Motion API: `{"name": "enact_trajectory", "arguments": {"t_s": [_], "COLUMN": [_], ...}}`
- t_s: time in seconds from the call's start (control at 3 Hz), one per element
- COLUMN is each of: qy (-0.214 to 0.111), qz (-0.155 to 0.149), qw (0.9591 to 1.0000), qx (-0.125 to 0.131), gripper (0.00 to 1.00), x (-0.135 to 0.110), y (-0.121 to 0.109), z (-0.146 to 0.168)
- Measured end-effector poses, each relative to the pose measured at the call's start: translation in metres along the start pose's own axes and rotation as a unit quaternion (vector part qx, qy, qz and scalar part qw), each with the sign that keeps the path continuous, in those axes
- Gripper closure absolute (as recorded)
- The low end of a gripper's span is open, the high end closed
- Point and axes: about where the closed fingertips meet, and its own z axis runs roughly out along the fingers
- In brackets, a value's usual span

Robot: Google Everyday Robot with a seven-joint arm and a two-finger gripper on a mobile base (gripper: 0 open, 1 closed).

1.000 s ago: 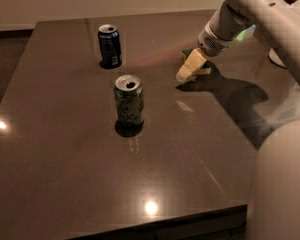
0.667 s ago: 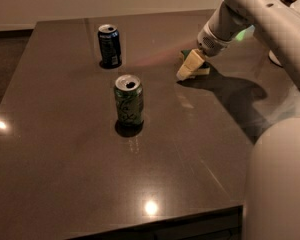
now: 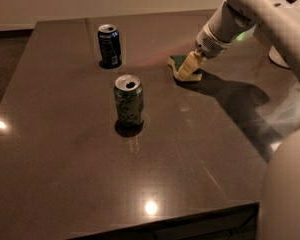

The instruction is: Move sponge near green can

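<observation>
The sponge [image 3: 178,61], dark green on top with pale yellow foam below, lies on the dark table [image 3: 190,149] at the back right. My gripper [image 3: 188,69] comes down from the upper right and sits right on the sponge, covering most of it. The green can [image 3: 129,100] stands upright near the table's middle, well to the left of and nearer than the sponge, apart from it.
A dark blue can [image 3: 110,45] stands upright at the back, behind the green can. My white arm [image 3: 260,19] crosses the upper right, and my base [image 3: 287,194] fills the lower right corner. The table's front edge [image 3: 165,221] runs along the bottom.
The gripper stays on the sponge at nearly the same spot. Neither can has moved.
</observation>
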Motion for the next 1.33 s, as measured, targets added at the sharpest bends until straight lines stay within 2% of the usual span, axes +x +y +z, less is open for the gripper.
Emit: {"name": "enact_trajectory", "arguments": {"t_s": [0.33,0.67,1.0,1.33], "qy": [-0.013,-0.024,-0.021,-0.015], "qz": [-0.019,-0.05,-0.087,-0.117], "qw": [0.9996,0.9981,0.9949,0.9913], "qx": [-0.014,-0.026,-0.047,-0.06], "gripper": [0.97,1.0,1.0,1.0], "x": [-0.003,-0.006,0.002,0.015], "y": [0.022,0.053,0.096,0.128], "z": [-0.009,-0.02,-0.022,-0.025]}}
